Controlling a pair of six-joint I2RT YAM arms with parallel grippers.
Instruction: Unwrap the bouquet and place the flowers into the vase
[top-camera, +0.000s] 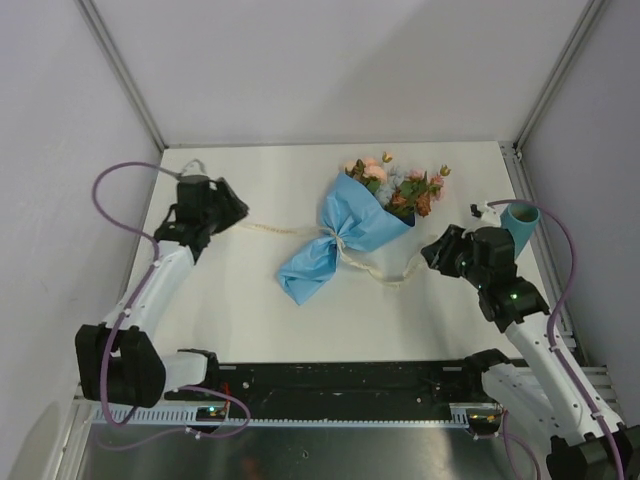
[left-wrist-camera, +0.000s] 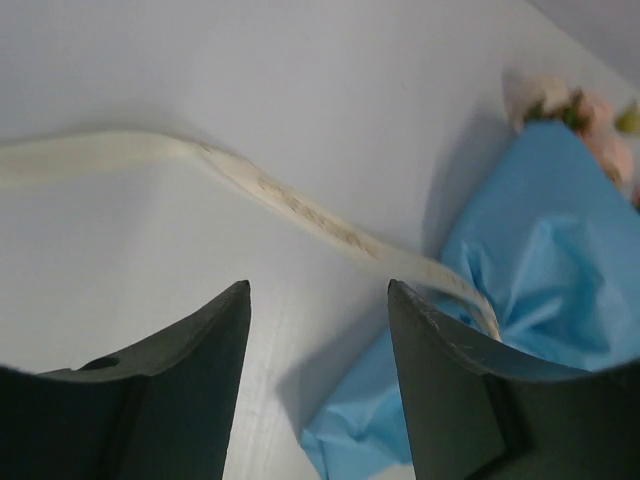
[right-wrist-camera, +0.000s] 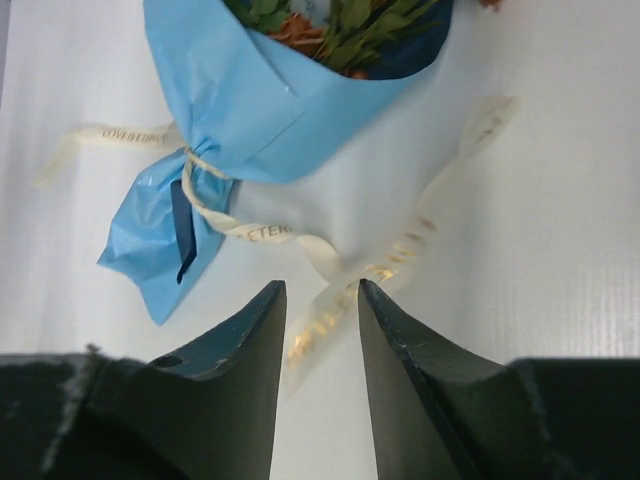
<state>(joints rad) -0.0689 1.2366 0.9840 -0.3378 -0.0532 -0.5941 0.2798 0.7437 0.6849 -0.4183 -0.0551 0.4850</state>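
- Desk (top-camera: 230, 310): the bouquet (top-camera: 345, 235) lies at the middle, wrapped, flowers (top-camera: 395, 185) pointing far-right.
- Vase (top-camera: 520, 220) at the right edge, no flowers in it.
- Step, judged: untying. The ribbon (top-camera: 275, 229) circles the waist; next move needs a firm pull.
- Left jaws well apart, empty; right jaws narrowly apart, ribbon loose between.

The white bench (top-camera: 300, 330) carries the bouquet (top-camera: 350, 235), which lies on its side near the middle. The flowers (top-camera: 395, 185) point far and right, the narrow end near and left. A cream ribbon (top-camera: 275, 230) trails flat across the bench to both left and right. The teal vase (top-camera: 520, 222) sits at the right edge.
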